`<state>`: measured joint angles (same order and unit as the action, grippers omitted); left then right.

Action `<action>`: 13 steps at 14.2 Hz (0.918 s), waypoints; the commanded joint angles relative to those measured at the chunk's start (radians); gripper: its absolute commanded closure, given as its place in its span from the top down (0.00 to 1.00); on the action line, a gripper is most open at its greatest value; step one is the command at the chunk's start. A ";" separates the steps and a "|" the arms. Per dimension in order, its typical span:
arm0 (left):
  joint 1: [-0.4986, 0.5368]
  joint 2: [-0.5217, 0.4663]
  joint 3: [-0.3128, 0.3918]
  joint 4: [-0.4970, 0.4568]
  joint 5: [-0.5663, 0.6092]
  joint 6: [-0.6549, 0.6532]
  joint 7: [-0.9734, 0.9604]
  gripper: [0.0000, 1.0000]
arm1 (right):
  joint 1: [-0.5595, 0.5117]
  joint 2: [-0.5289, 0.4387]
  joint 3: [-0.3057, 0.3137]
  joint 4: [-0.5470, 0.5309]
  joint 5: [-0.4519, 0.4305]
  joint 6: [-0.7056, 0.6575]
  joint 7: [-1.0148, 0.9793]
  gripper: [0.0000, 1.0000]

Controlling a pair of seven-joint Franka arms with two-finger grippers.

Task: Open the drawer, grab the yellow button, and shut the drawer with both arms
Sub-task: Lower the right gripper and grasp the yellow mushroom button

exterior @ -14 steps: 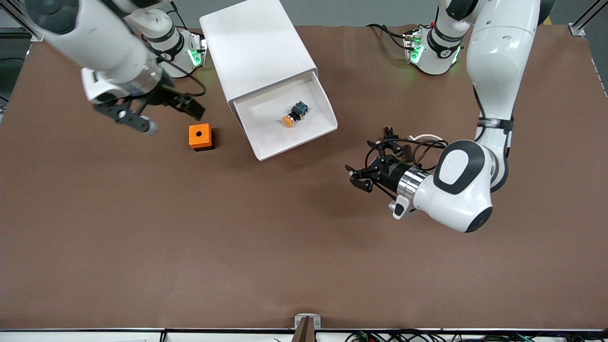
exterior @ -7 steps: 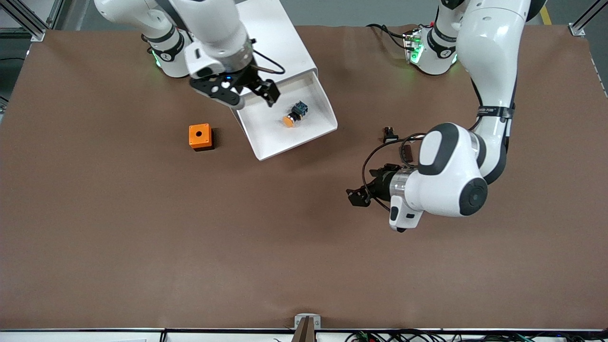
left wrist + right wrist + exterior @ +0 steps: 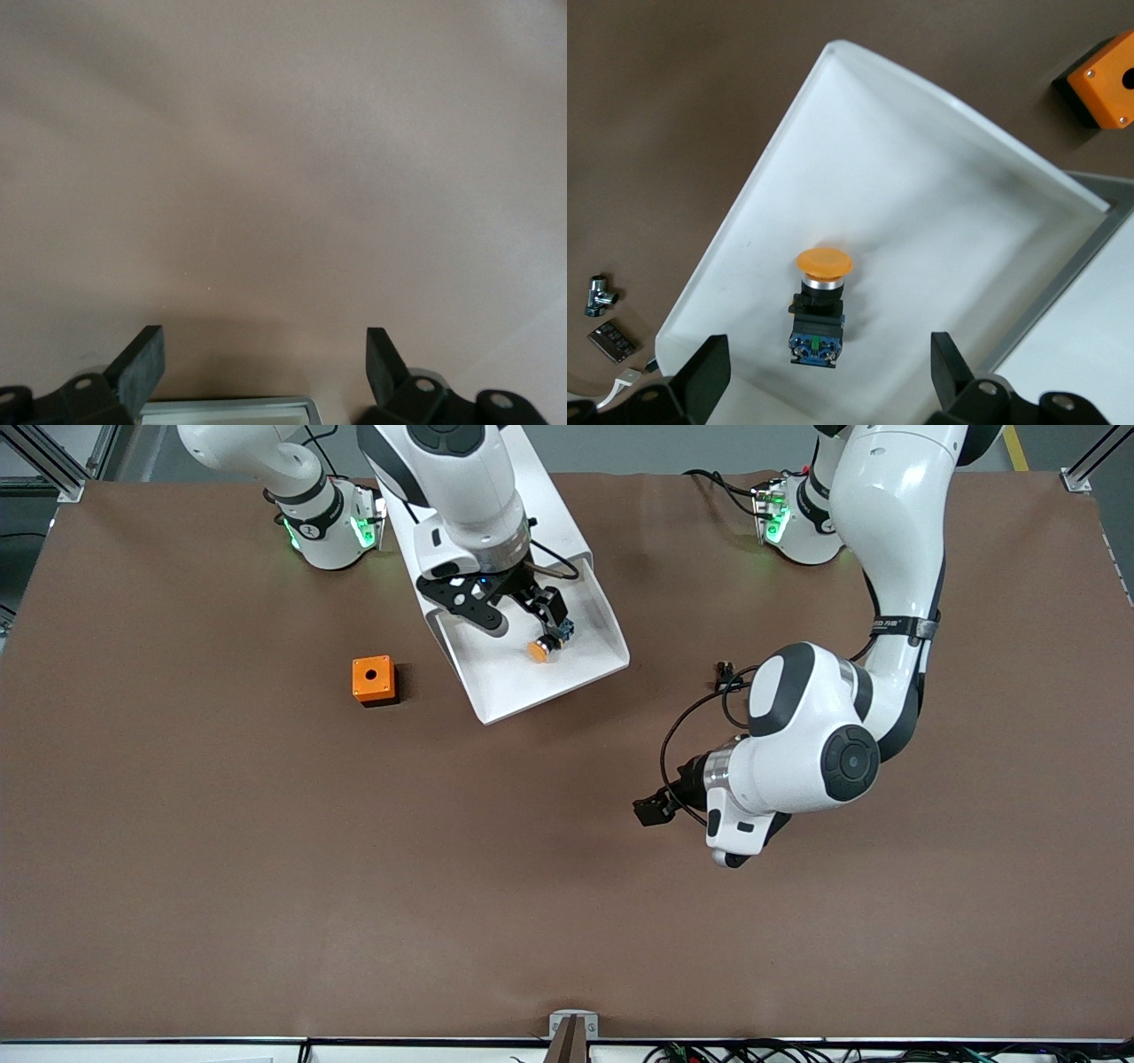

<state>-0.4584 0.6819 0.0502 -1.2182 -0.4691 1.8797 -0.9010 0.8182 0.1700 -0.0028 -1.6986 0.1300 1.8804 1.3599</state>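
The top drawer (image 3: 507,680) stands pulled out of the white cabinet (image 3: 478,505). The button (image 3: 542,645) lies on its side in the tray, with its orange cap toward the front camera. My right gripper (image 3: 526,618) hangs open just above it. In the right wrist view the button (image 3: 819,305) lies on the drawer floor (image 3: 921,204) between the spread fingers of the right gripper (image 3: 828,354), which do not touch it. My left gripper (image 3: 654,810) is open over bare table toward the left arm's end. The left wrist view shows the left gripper (image 3: 264,350) with nothing between its fingers.
An orange box with a hole (image 3: 373,679) sits on the table beside the drawer, toward the right arm's end; it shows again as the orange box (image 3: 1103,81). Small loose parts (image 3: 726,673) and cables lie near the left arm. A metal fitting (image 3: 599,295) and a small chip (image 3: 611,341) lie beside the drawer.
My right arm has swung from above the table near the orange box to over the open drawer and the button. My left gripper has drifted a little toward the front camera.
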 commanded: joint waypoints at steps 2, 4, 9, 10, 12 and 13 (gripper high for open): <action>-0.032 -0.024 0.007 -0.023 0.090 0.090 0.011 1.00 | 0.035 0.037 -0.013 -0.001 0.000 0.019 0.059 1.00; -0.037 -0.024 0.007 -0.023 0.116 0.119 0.011 1.00 | 0.045 0.054 -0.013 -0.001 -0.003 0.023 0.079 1.00; -0.028 -0.068 0.011 -0.023 0.122 0.122 0.011 1.00 | 0.085 0.103 -0.014 -0.018 -0.030 0.083 0.142 1.00; -0.028 -0.077 0.010 -0.024 0.147 0.122 0.008 1.00 | 0.087 0.111 -0.014 -0.018 -0.033 0.083 0.142 1.00; -0.031 -0.085 0.008 -0.027 0.178 0.122 0.008 1.00 | 0.102 0.121 -0.014 -0.018 -0.049 0.085 0.143 1.00; -0.036 -0.085 0.010 -0.029 0.188 0.122 0.007 1.00 | 0.104 0.126 -0.014 -0.018 -0.061 0.091 0.148 1.00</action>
<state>-0.4846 0.6197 0.0560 -1.2176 -0.3127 1.9987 -0.9010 0.9010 0.2954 -0.0044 -1.7118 0.1005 1.9576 1.4821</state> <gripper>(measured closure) 0.000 0.000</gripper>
